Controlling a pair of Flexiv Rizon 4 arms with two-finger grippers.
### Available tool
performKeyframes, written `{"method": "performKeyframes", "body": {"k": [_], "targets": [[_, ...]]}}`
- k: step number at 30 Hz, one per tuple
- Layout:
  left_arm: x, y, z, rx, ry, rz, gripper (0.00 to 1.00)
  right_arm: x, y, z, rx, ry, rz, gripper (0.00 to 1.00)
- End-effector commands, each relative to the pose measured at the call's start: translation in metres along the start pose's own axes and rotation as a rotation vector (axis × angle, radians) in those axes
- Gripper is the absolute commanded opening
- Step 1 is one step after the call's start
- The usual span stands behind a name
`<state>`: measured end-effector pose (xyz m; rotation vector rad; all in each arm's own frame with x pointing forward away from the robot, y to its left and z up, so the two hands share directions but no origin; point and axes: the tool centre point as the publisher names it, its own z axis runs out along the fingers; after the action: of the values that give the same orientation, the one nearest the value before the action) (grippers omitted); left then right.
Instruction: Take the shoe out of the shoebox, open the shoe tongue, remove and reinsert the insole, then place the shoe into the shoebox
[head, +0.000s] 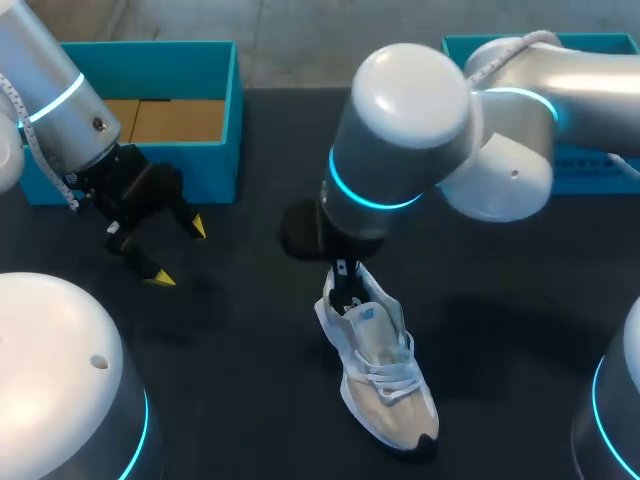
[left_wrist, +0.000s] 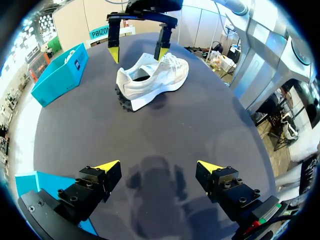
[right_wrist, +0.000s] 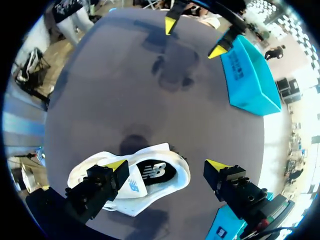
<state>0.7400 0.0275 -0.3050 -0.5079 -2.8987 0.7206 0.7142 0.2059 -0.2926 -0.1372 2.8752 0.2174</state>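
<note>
A white lace-up shoe (head: 385, 375) lies on its sole on the black table, toe toward me. My right gripper (head: 345, 287) hangs open just over its heel. In the right wrist view the heel opening of the shoe (right_wrist: 152, 173) with the dark insole lies between the spread fingers of the right gripper (right_wrist: 167, 165), one finger over the shoe's side. My left gripper (head: 178, 253) stands open and empty over bare table in front of the teal shoebox (head: 215, 160). From the left wrist, the left gripper (left_wrist: 159, 167) faces the shoe (left_wrist: 152, 82) with the right gripper (left_wrist: 137, 50) above it.
A second teal box (head: 560, 45) stands at the back right, partly behind my right arm; it shows as the teal box (left_wrist: 57, 75) beyond the shoe. The first shoebox (right_wrist: 250, 75) has a brown cardboard floor. My right arm's elbow looms over the table's middle.
</note>
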Motion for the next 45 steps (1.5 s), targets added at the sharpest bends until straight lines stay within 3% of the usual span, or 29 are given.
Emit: {"method": "performKeyframes", "body": {"k": [1,20,30,45], "targets": [[0.001,0.0,0.0,-0.003,0.0,0.0,1.0,-0.005,0.007,0.013,0.038,0.015,-0.024,1.0],[0.001,0.0,0.0,-0.003,0.0,0.0,1.0,-0.032,-0.012,0.045,0.081,0.067,-0.217,1.0],[0.001,0.0,0.0,-0.003,0.0,0.0,1.0,-0.037,-0.012,0.07,0.091,0.104,-0.267,1.0],[0.001,0.0,0.0,-0.003,0.0,0.0,1.0,-0.046,-0.028,0.099,0.077,0.136,-0.277,1.0]]}}
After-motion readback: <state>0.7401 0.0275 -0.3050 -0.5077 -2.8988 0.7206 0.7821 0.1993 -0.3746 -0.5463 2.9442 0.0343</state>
